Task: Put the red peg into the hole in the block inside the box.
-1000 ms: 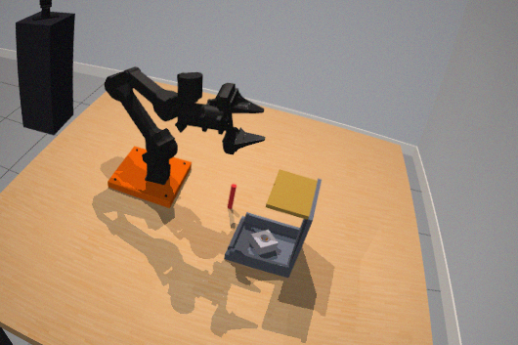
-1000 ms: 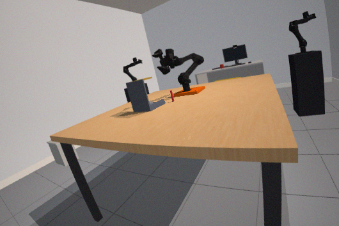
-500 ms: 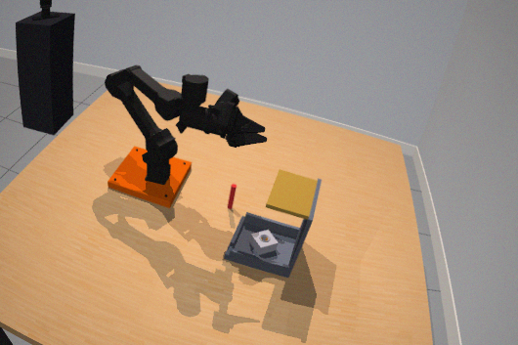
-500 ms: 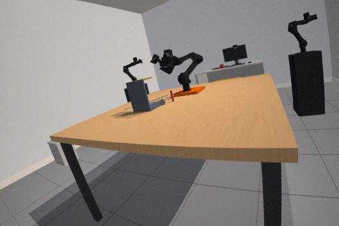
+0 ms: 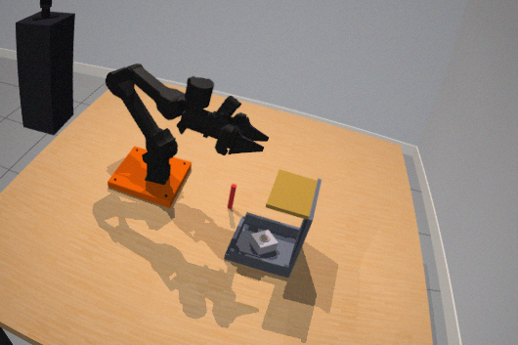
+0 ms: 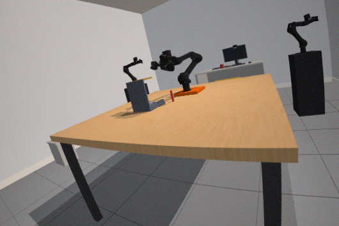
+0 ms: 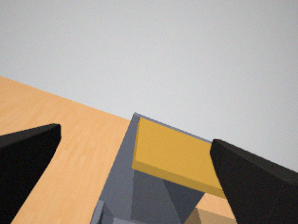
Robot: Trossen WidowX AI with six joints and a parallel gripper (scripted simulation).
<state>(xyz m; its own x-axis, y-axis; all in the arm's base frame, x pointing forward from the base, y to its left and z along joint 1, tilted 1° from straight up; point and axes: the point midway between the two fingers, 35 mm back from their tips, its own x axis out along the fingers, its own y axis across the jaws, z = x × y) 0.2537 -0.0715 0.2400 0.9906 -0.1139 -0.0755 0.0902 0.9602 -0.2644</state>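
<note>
The red peg (image 5: 232, 196) (image 6: 172, 96) stands upright on the table, between the arm's base and the box. The grey box (image 5: 257, 268) (image 6: 138, 96) (image 7: 117, 187) has a low rim and a tall back wall. The yellow roof (image 5: 293, 194) (image 6: 144, 79) (image 7: 172, 152) sticks out from the top of that wall. The white block (image 5: 264, 247) with a hole in its top sits on the box floor; it is hidden in the exterior view. My gripper (image 5: 266, 144) (image 7: 138, 139) is open and empty, high above the table. The peg is out of the wrist view.
The orange base plate (image 5: 122, 186) (image 6: 195, 91) carries the arm at the left of the wooden table (image 5: 371, 230) (image 6: 224, 125). The box's back wall (image 5: 311, 210) rises on the side away from the arm. Other arms on black pedestals stand beyond the table.
</note>
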